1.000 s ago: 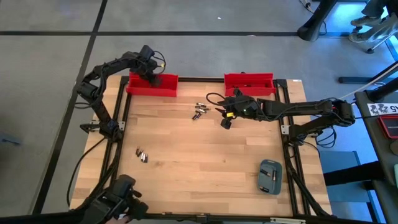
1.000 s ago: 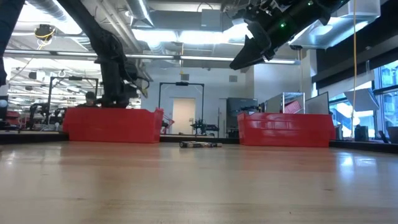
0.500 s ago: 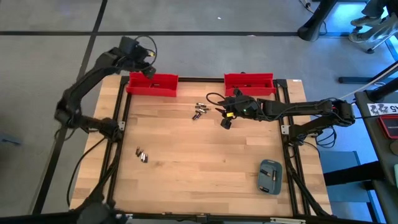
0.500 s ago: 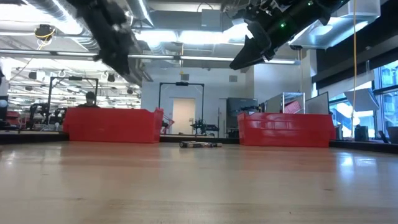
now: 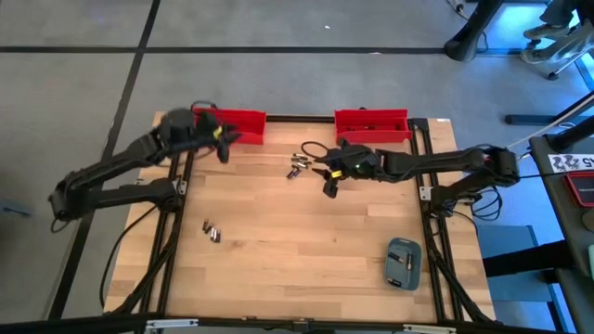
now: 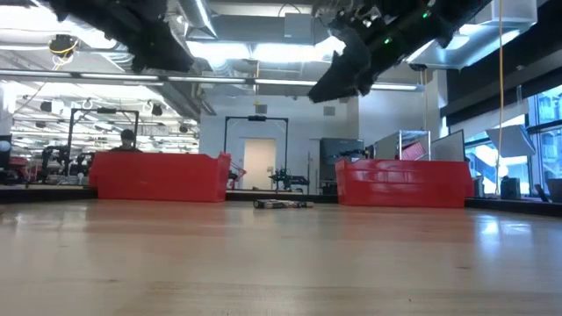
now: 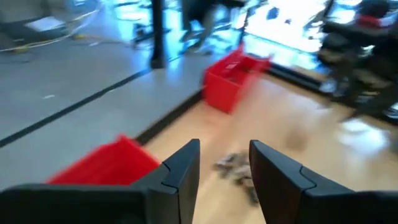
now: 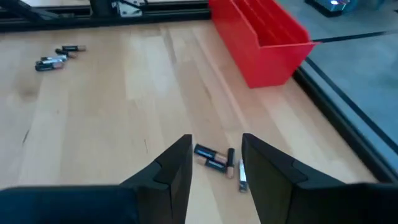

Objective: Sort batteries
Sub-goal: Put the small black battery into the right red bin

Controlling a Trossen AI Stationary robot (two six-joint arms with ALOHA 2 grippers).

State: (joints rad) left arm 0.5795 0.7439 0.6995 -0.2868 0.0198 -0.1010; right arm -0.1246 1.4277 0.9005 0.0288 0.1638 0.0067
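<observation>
Several small dark batteries (image 5: 297, 166) lie in a loose cluster at the far middle of the wooden table; in the right wrist view these batteries (image 8: 218, 161) lie just beyond my fingertips. A second small group (image 5: 213, 232) lies at the near left. My right gripper (image 8: 216, 140) hovers open above the table, just right of the far cluster, nothing between its fingers. My left gripper (image 7: 224, 149) hangs open and empty in the air in front of the left red bin (image 5: 234, 126), pointing across the table toward the far cluster (image 7: 237, 168).
A second red bin (image 5: 371, 123) stands at the far edge, right of centre. A grey-blue rounded case (image 5: 403, 263) lies at the near right. Black frame rails (image 5: 176, 186) run along the table's left and right sides. Bare wood fills the middle.
My left gripper has risen out of the left red bin, swung back toward the table's near-left and tipped up from pointing down to nearly level. My right gripper has crept a little left and down toward the far battery cluster. The batteries have stayed put.
</observation>
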